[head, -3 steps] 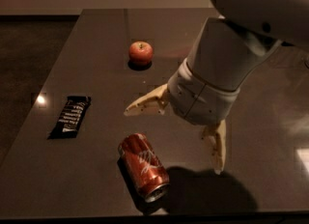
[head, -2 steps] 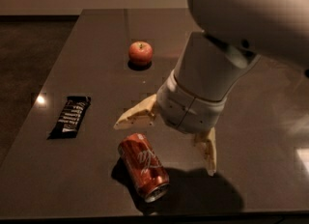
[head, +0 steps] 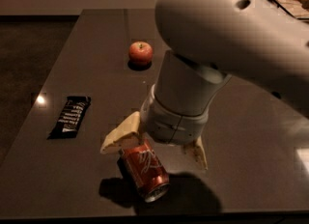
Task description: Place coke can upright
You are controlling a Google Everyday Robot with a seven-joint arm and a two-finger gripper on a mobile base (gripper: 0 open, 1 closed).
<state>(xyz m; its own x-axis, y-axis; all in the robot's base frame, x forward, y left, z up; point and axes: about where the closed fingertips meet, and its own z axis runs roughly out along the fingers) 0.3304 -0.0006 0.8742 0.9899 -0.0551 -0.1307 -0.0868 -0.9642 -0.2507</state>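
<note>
The coke can is red with white script and lies on its side on the dark table, near the front edge, its silver end toward the camera. My gripper hangs open just above the can's far end. One tan finger is over the can's upper left, the other finger is to the can's right. The jaws stand wide apart and hold nothing. The big white arm hides the table behind the can.
A red apple sits at the back centre of the table. A black snack bar lies at the left. A tray-like object shows at the far right corner. The table's front edge is close below the can.
The arm has moved left and down toward the can. The open fingers, which were up and right of the can, now straddle its far end. The can has not moved.
</note>
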